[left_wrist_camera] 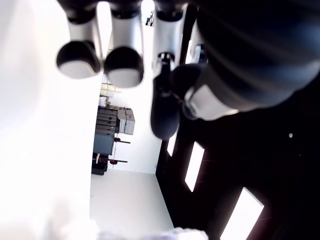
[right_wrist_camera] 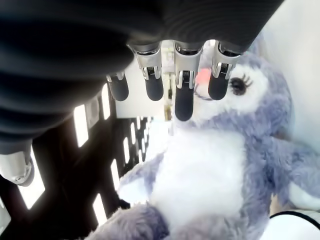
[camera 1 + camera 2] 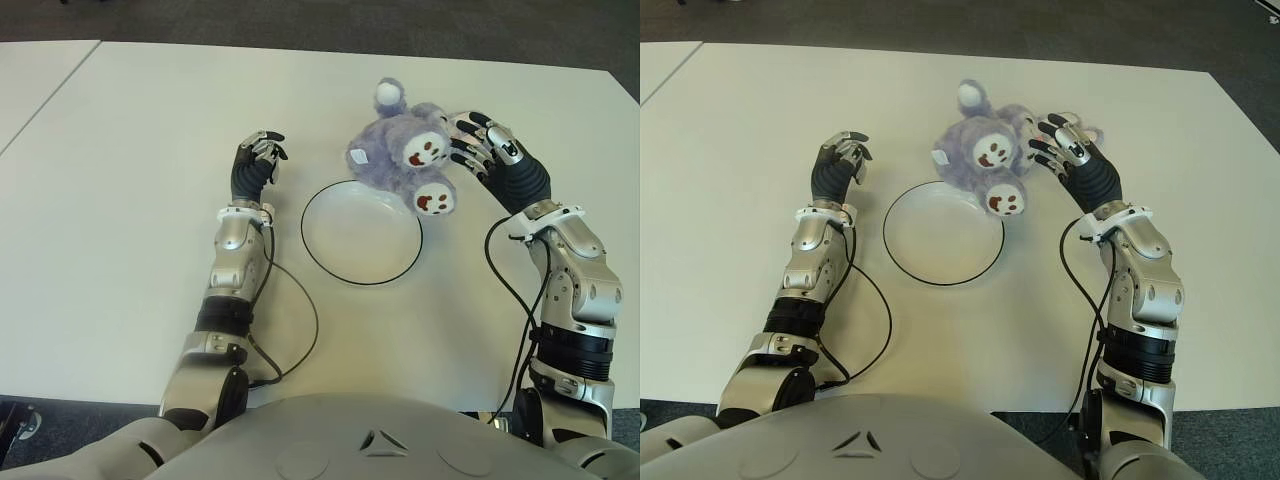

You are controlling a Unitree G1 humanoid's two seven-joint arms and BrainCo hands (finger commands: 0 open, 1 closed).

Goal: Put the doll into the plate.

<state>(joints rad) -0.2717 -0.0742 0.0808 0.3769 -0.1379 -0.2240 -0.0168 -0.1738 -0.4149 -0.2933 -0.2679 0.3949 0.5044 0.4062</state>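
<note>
A purple-grey plush doll (image 3: pixel 400 150) with white face and red paw prints on its white soles lies on the table at the far right rim of the white plate (image 3: pixel 350 240); one foot overlaps the rim. My right hand (image 3: pixel 470 140) is just to the doll's right, fingers spread and open, close to it but closed around nothing. In the right wrist view the fingers (image 2: pixel 183 102) stretch out in front of the doll (image 2: pixel 215 175). My left hand (image 3: pixel 257 160) shows left of the plate with its fingers (image 1: pixel 122 67) curled and holding nothing.
The white table (image 3: pixel 120 200) stretches wide to the left and front. A second table (image 3: pixel 30 70) adjoins at far left. A black cable (image 3: pixel 305 335) loops on the table by my left forearm. Dark floor lies beyond the far edge.
</note>
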